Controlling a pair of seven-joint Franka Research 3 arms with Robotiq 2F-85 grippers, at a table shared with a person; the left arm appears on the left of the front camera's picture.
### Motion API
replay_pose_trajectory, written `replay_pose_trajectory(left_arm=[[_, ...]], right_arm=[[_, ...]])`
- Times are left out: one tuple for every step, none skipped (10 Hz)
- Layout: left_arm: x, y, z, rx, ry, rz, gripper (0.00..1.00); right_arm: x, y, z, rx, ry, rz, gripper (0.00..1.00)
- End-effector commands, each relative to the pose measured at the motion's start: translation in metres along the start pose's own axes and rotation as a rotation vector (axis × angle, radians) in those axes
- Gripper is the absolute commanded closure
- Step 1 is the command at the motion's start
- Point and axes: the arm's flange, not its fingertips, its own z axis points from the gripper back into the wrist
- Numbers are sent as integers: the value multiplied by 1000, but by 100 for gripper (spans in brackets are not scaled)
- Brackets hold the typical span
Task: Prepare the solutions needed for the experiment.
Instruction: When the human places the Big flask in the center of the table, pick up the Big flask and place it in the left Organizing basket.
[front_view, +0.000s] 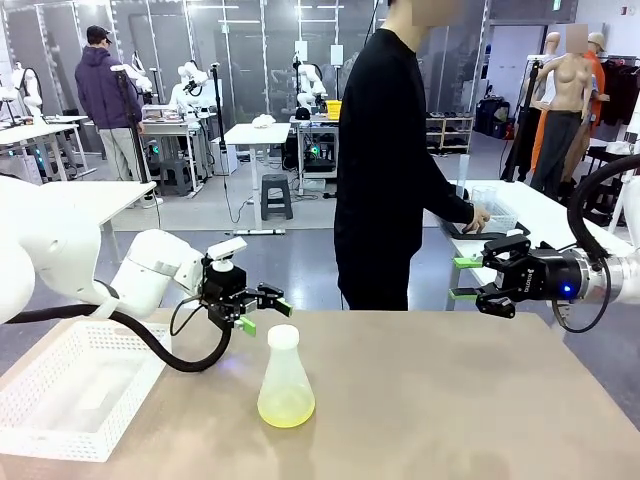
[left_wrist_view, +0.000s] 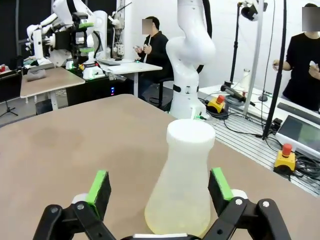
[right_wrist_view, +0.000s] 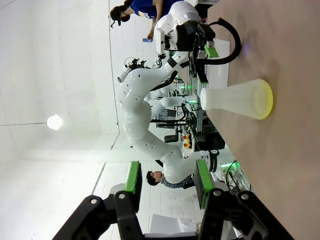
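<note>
One brown table (front_view: 450, 400) spans the near scene, and two white robot arms reach over it, one from each side. One person in black (front_view: 385, 160) stands beyond the far edge, turned to the right, with one hand (front_view: 478, 217) on things at another table behind. One white perforated basket (front_view: 70, 385) sits on the near left part of the table. One conical flask (front_view: 285, 380) with a white, frosted-looking body and a wide neck stands upright near the middle of the table, a little left of centre, apart from the basket. Inside it lies the solutions (front_view: 286, 408), a single shallow layer of pale yellow-green liquid at the flask's bottom. The left gripper (front_view: 262, 312) hangs above the table just left of and behind the flask's neck, its two green-padded fingers spread apart with nothing between them; in the left wrist view the left gripper (left_wrist_view: 160, 187) frames the flask (left_wrist_view: 182, 185), which stands just beyond the pads without touching them. The right gripper (front_view: 465, 278) hovers off the far right of the table, well apart from the flask, its two fingers parted and empty. The right wrist view shows the right gripper (right_wrist_view: 166, 179) only part open, and the flask (right_wrist_view: 237, 98) far ahead on the tabletop, its yellow layer (right_wrist_view: 267, 100) visible at the base.
</note>
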Motion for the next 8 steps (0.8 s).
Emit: replay_pose_trajectory(left_arm=[[-5,4,-3,-48,-38,13,0],[-8,3,-9,-53,-52,3,0],[-9,1,-14,-61,-61,4,0],[-12,-2,-21,-85,-70,11,0],[-14,-5,-28,-101,-68,18,0],[-14,-10,-34,-118,-59,16,0],[-13,-16,-38,-130,-62,30,0],[-15,-23,-42,-127,-62,44,0]], right_arm=[[0,1,0,2,-2,2,45],[0,1,0,2,-2,2,45],[0,1,0,2,-2,2,45],[0,1,0,2,-2,2,45],[0,1,0,2,-2,2,45],[0,1,0,2,-2,2,45],[0,1,0,2,-2,2,45],[0,1,0,2,-2,2,45]])
